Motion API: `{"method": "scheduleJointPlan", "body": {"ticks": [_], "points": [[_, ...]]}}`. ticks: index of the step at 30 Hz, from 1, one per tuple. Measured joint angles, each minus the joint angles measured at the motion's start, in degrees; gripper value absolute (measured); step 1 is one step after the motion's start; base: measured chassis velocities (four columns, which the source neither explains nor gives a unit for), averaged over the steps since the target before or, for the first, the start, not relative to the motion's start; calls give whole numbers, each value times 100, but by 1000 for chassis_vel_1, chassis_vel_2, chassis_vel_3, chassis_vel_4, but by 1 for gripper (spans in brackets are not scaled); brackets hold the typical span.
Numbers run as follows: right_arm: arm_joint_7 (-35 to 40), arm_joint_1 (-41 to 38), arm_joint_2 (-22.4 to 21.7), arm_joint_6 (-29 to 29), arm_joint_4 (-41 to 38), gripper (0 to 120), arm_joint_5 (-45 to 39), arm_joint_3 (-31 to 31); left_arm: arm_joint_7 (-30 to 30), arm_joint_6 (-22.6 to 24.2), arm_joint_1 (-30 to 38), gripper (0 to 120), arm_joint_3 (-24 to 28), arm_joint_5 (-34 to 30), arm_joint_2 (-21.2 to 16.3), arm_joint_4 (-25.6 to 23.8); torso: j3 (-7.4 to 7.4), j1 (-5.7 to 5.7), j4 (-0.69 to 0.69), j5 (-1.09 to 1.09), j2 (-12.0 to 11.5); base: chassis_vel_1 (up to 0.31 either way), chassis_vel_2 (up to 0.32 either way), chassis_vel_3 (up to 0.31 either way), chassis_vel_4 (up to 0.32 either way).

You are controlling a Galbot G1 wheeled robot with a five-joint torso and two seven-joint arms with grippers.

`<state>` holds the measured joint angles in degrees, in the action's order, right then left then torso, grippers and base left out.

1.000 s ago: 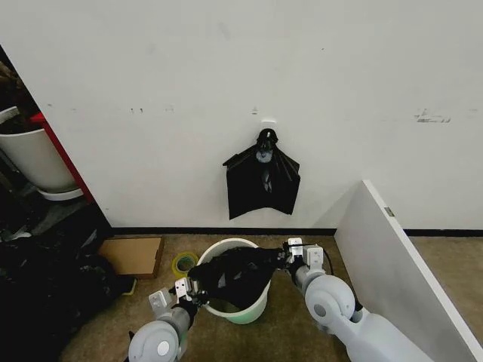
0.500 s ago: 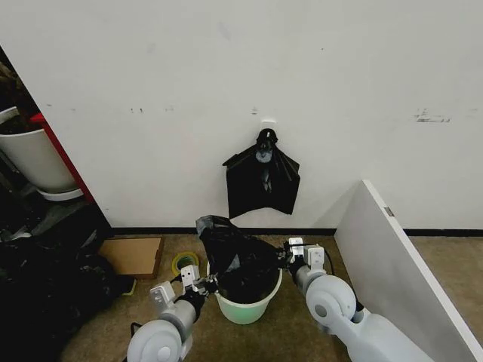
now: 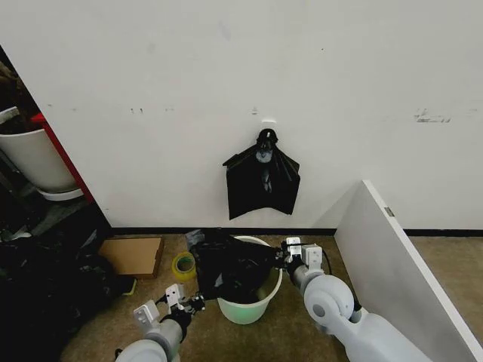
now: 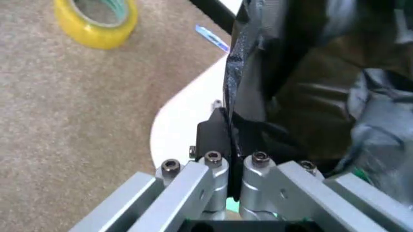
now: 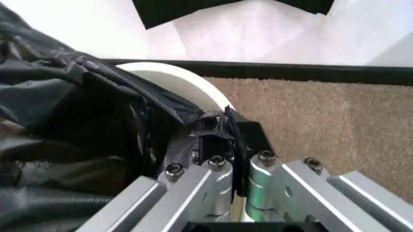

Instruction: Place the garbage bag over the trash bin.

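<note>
garbage bag is draped across the top of the trash bin, which sits on the carpet floor below the wall, so i'd call this roughly halfway. black plastic covers the left and middle of the opening and spills a bit over the far left side, but the cream rim is bare along the front and on the right, so the mouth isn't stretched around it yet

left tool sits low at the front left of the bin, jaws pinched closed on a fold of the bag edge right by the rim. right tool is at the right side of the rim, also clamped on a bunched bit of bag edge

what's left, as far as i can judge: pull the edges apart and down so the hem goes over the rim all the way round, then let go. roll of yellow tape lies just left of the bin, not involved
</note>
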<state>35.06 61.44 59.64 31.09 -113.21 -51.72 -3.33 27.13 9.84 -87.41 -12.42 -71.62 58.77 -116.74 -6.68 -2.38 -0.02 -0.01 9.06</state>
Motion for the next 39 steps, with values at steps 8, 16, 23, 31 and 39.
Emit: {"method": "scheduleJointPlan", "body": {"ticks": [8,16,23,31,39], "points": [[6,-9,41,11,16,0,9,-12,43,20,261,0,86,-84,54,481,0,0,0,0,0,0,0,0,0],[8,-8,64,13,25,0,19,-31,51,36,508,0,167,-60,116,979,0,0,0,0,0,0,0,0,0],[20,-9,64,12,25,0,31,-33,38,46,261,12,118,223,104,534,0,0,0,1,0,0,0,0,0],[10,-46,75,-4,30,0,39,-32,338,233,-96,43,-165,473,4,-196,0,0,0,0,0,0,0,0,0],[-12,-62,128,-8,98,0,103,-74,348,373,-698,71,-603,495,-105,-783,0,0,1,0,0,0,0,0,0]]}}
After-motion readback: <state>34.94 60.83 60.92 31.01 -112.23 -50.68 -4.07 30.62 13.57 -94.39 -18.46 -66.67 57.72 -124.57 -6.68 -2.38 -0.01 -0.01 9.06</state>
